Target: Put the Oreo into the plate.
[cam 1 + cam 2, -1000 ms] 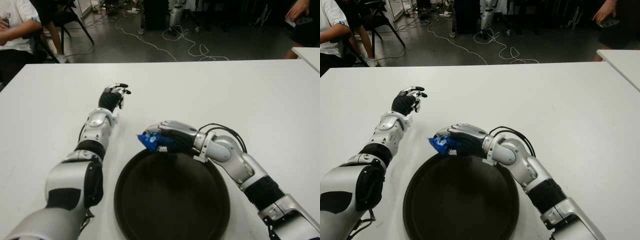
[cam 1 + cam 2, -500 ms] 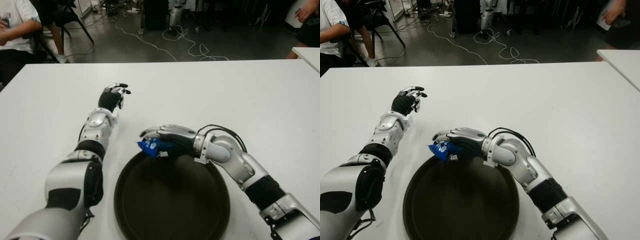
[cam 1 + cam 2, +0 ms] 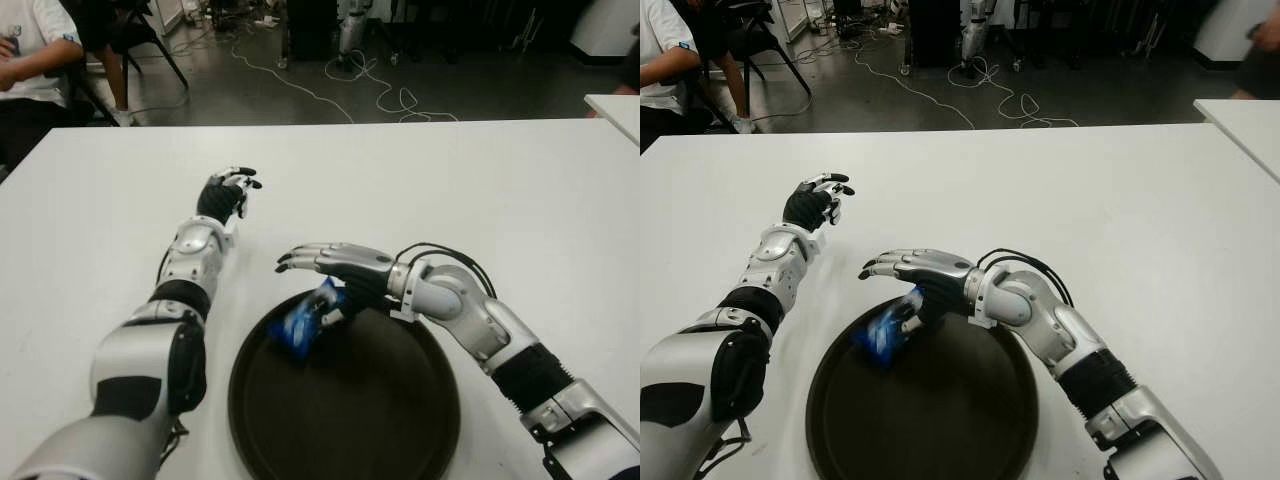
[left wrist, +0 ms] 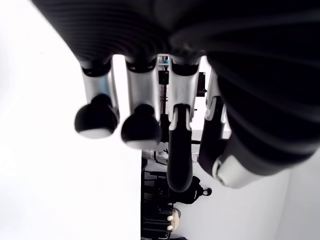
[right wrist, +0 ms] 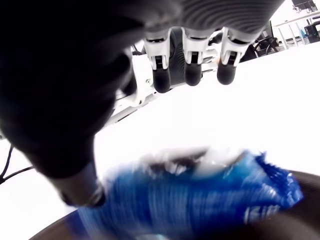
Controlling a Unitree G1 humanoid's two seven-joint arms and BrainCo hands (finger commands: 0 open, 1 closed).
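The blue Oreo packet [image 3: 305, 322] shows blurred and tilted just under my right hand, over the far-left part of the dark round plate [image 3: 380, 430]. My right hand [image 3: 310, 280] hovers above the plate's far-left rim with its fingers stretched out and nothing gripped. In the right wrist view the packet [image 5: 200, 200] lies apart from the spread fingers [image 5: 192, 70], with the plate's rim beneath it. Whether the packet touches the plate I cannot tell. My left hand [image 3: 228, 190] shows idle over the white table [image 3: 520, 190], to the far left of the plate, holding nothing.
The plate sits near the table's front edge. A seated person [image 3: 30, 60] and a chair [image 3: 140, 40] are beyond the table's far-left corner. Cables [image 3: 370, 90] lie on the floor behind. A second white table [image 3: 615, 105] stands at the right.
My right hand has opened its fingers and let go of the Oreo packet, which has dropped down toward the plate's far-left part. The left arm has not moved.
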